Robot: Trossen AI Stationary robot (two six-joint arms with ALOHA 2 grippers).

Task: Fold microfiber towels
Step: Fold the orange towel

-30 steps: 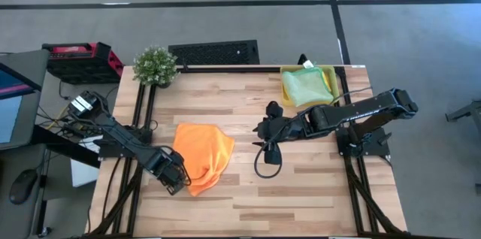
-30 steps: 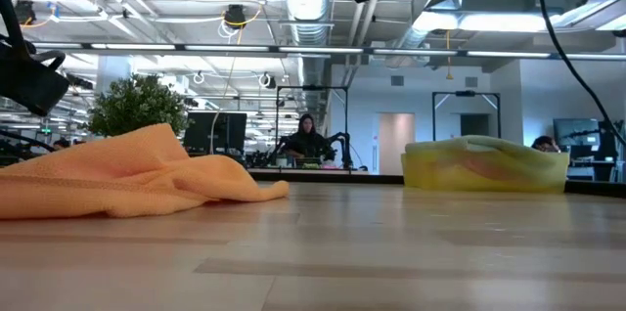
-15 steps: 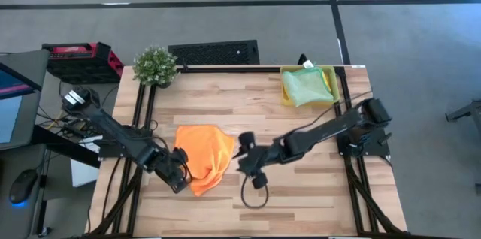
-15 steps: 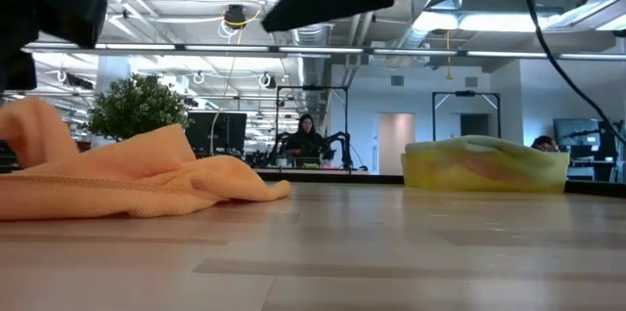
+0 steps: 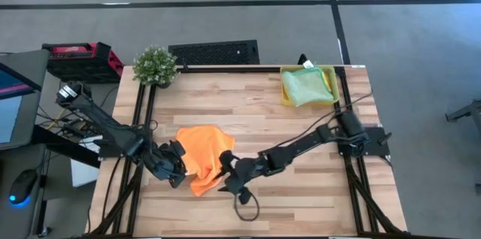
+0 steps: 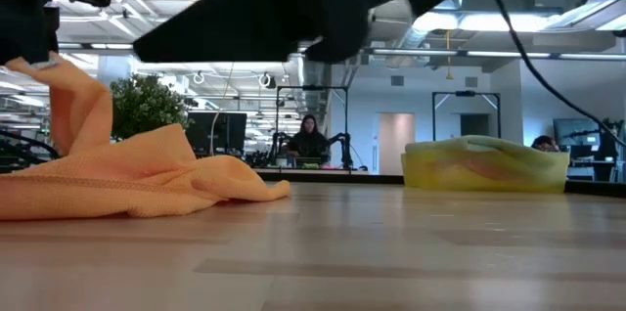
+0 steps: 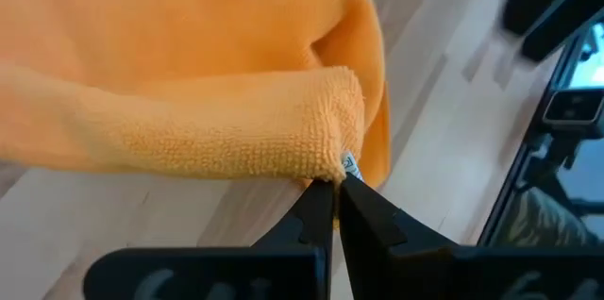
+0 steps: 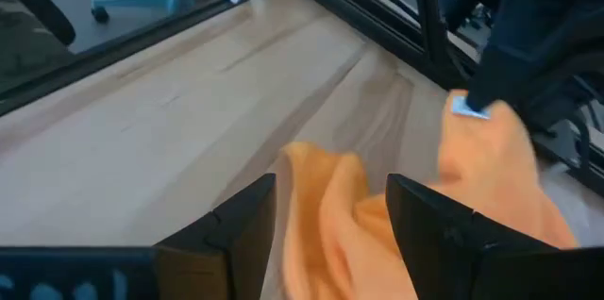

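- Orange towel (image 5: 203, 158) lies rumpled on the wooden worktop (image 5: 301, 194), left of centre; one corner is lifted off the surface, the rest is bunched flat.
- Left hand (image 7: 332, 208) is at the towel's left edge, fingers pressed together, pinching a hemmed corner w/ a small white tag. In the low view that corner stands up as a peak (image 6: 78, 106) above the rest of the cloth.
- Right hand (image 8: 330, 210) is stretched across the worktop to the towel's front-right edge; fingers (image 8: 236, 225) spread, w/ a fold of orange cloth showing betw. them. Can't tell if they touch it.
- High view: right arm (image 5: 301, 145) runs diagonally from its base at the worktop's right side; a black cable (image 5: 244, 209) loops onto the wood just under the hand.
- Yellow tray (image 5: 331, 87) sits at the far right corner, pale green towel (image 5: 304, 87) piled in it, well apart from both hands.
- Potted plant (image 5: 155, 66) at the far left corner, near the orange towel but not touching.
- Low view: right arm's dark bulk (image 6: 284, 8) fills the top of the picture and hides much of the ceiling; a person (image 6: 308, 140) sits far back in the room.
- Off the worktop, left: red-and-black case (image 5: 83, 60) on the floor, a mouse (image 5: 22, 186) on a side desk.
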